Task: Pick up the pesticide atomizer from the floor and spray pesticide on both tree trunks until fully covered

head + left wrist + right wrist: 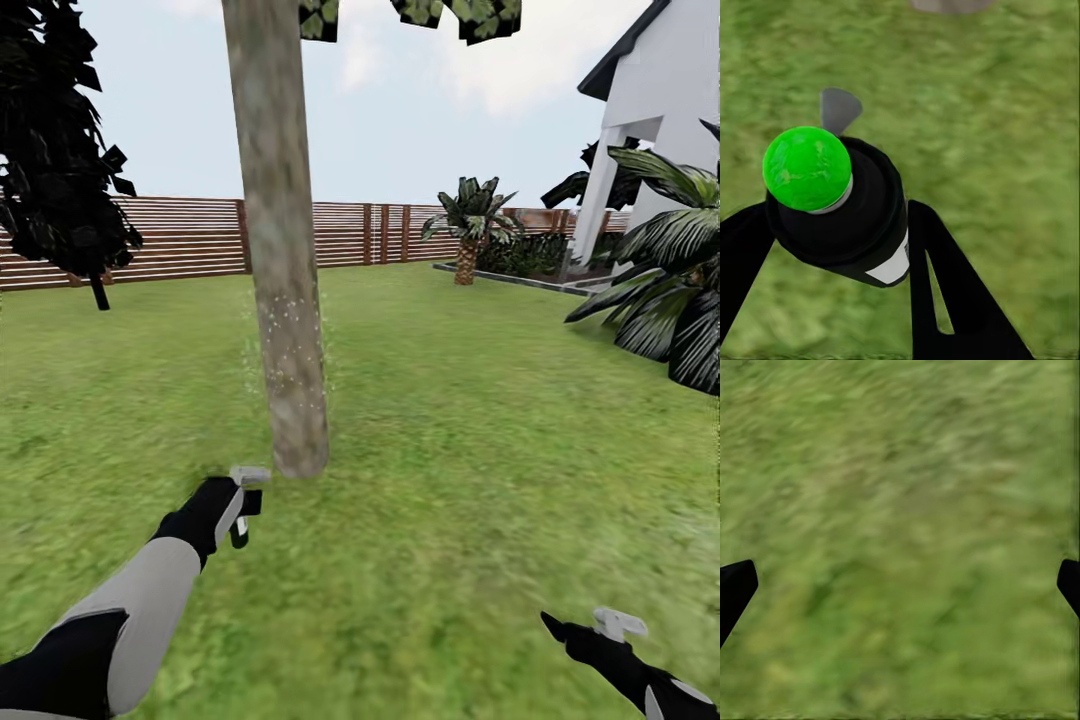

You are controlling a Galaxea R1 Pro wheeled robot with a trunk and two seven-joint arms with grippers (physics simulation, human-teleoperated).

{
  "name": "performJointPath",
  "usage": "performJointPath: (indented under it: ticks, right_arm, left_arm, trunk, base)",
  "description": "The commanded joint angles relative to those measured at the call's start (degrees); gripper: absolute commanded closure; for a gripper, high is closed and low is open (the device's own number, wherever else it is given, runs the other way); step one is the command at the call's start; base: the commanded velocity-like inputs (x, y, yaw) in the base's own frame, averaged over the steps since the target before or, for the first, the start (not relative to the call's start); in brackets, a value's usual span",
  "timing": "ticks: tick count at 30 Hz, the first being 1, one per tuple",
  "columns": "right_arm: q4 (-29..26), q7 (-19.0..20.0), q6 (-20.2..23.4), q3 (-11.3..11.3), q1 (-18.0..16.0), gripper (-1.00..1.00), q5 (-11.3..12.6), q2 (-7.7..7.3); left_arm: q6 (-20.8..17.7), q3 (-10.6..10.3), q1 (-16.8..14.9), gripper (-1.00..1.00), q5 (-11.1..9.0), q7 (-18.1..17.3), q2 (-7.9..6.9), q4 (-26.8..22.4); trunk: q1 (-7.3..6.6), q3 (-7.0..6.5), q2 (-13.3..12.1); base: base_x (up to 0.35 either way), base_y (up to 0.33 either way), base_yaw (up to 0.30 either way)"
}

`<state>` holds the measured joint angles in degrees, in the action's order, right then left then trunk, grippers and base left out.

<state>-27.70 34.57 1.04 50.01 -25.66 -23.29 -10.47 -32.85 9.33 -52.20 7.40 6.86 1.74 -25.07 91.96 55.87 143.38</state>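
Observation:
A thick grey-brown mottled tree trunk [280, 250] rises straight ahead from the grass lawn [450, 450]. White specks dot its lower part and the air around it. My left gripper [240, 508] is held low just short of the trunk's base, shut on the pesticide atomizer [243, 522]. In the left wrist view the atomizer [866, 225] is a near-black bottle with a white label, a grey trigger and a green ball on top, clamped between the black fingers [945, 285], and the trunk's base [949, 4] lies just beyond it. My right gripper [575, 632] hangs open over bare grass [900, 510].
A brown slat fence [180, 240] closes the lawn at the back. A black conifer [60, 150] stands far left. Palm-like plants [470, 220] [670, 290] and a white house [660, 100] occupy the right side. Open grass spreads right of the trunk.

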Motion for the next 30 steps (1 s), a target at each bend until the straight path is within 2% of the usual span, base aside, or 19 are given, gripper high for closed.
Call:
performJointPath:
  ticks: [1, 5, 7, 12, 30]
  right_arm:
    - [0.01, 0.02, -0.01, 0.00, 0.00, -1.00, 0.00, 0.07]
    - [0.01, 0.04, 0.01, 0.00, 0.00, -1.00, 0.00, 0.26]
    - [0.01, 0.05, 0.01, -0.02, 0.00, -1.00, 0.00, 0.31]
    - [0.04, 0.02, 0.01, -0.12, 0.00, -1.00, -0.08, 0.44]
    - [-0.34, 0.12, 0.01, -0.02, -0.01, -1.00, 0.02, 0.42]
  left_arm:
    - [1.80, -0.02, 0.30, 1.00, 0.09, 0.00, 0.01, 1.47]
    - [8.53, -0.01, 0.57, 1.00, 0.15, 0.00, -0.03, 7.72]
    - [10.23, 0.04, 0.60, 1.00, 0.16, 0.00, -0.11, 8.70]
    - [11.18, 0.08, 0.61, 1.00, 0.16, 0.00, -0.16, 9.13]
    - [15.59, -0.04, 0.80, 1.00, 0.28, -0.35, -0.32, 9.64]
  trunk:
    - [0.00, -0.01, 0.00]
    - [0.00, -0.01, 0.00]
    - [0.00, -0.01, 0.00]
    - [0.00, -0.01, 0.00]
    - [0.00, -0.01, 0.00]
  base:
    - [-0.342, 0.036, 0.000]
    - [-0.341, 0.068, 0.000]
    - [-0.336, 0.102, 0.000]
    - [-0.209, 0.095, 0.000]
    - [-0.005, 0.003, 0.000]
